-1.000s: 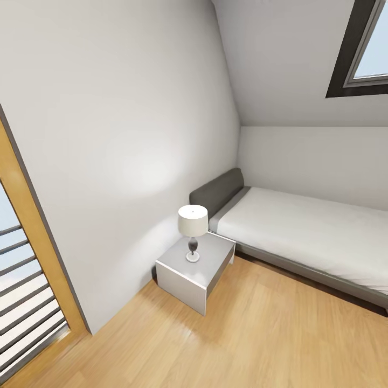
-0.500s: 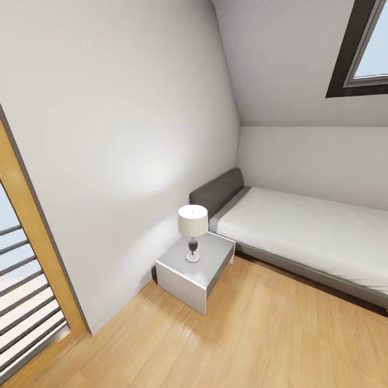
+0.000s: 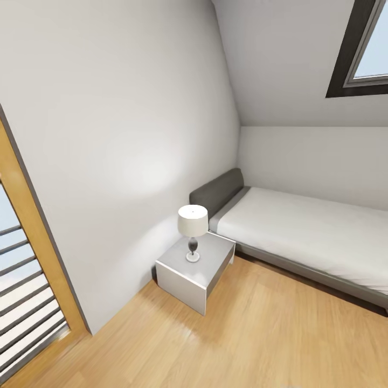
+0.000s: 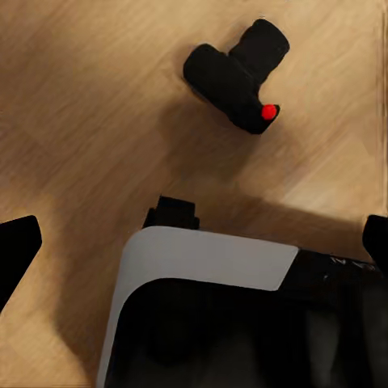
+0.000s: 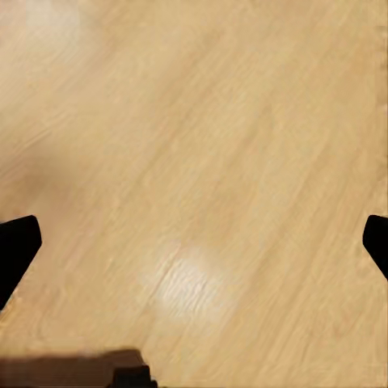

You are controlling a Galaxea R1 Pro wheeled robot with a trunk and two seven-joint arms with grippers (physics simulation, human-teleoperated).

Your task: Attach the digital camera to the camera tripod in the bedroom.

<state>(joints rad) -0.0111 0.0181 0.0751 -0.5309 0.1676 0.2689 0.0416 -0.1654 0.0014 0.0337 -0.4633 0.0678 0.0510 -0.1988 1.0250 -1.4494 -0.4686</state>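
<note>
Black digital camera: lies on the light wood floor in the left wrist view, lens barrel angled away from the robot's white-and-black base, red button on the side nearer that base, body apart from it with bare floor between; left gripper: fingertips at the two edges of its wrist view, spread wide, released, holding nothing, well above the floor; right gripper: likewise spread and empty over bare floor; head view: a corner of the bedroom with grey bed, white nightstand bearing a lamp, wooden door frame at the left, skylight above; step in hand, as judged: locating and picking up the camera from the floor, task barely begun; handling notes: tilt the head down so the camera comes under it, lower the left arm until the fingers straddle the camera's body rather than the round lens barrel, which would likely roll or slip, align the jaws across the narrower body width, close gently, and mind the robot's own base close by when descending; tripod to be sought afterwards
</note>
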